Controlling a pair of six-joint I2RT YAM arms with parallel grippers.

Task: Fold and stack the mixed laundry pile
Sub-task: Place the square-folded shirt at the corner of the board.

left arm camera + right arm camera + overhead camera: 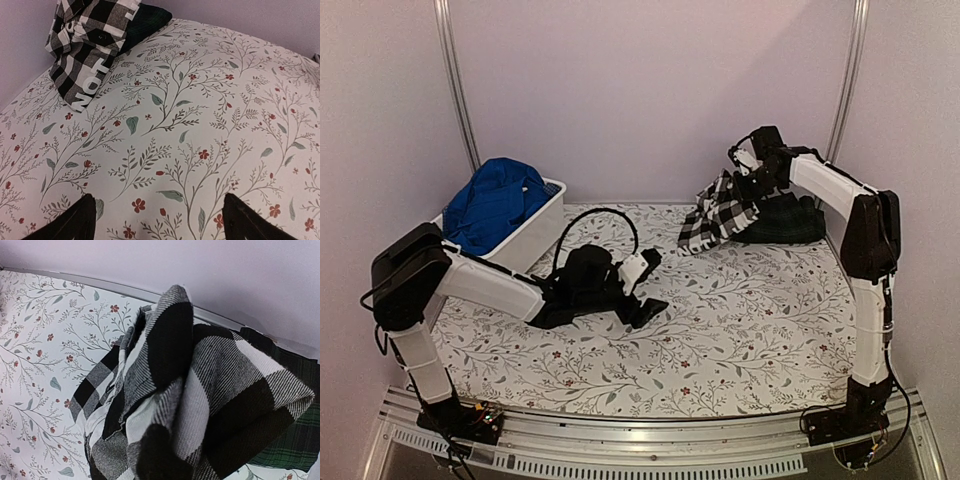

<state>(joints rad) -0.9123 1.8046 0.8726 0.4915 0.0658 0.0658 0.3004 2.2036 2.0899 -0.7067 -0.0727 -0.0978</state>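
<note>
The white tub [542, 228] at the tabletop's [750, 330] far left corner held the bright blue one [495, 205]. The tartan one [785, 225] lay in the far right corner, with the checked shirt [718, 215] pinched beside it by the right gripper [748, 180]. The left gripper [648, 288] stood open, mid-tabletop.

You have soft, even, faintly violet light throughout, weak shadow under the left arm [485, 283] at overhead centre, checked shirt [210, 385] slightly soft along the lower right-wrist frame, tablecloth [215, 110] bowed toward upper left-wrist corners.
</note>
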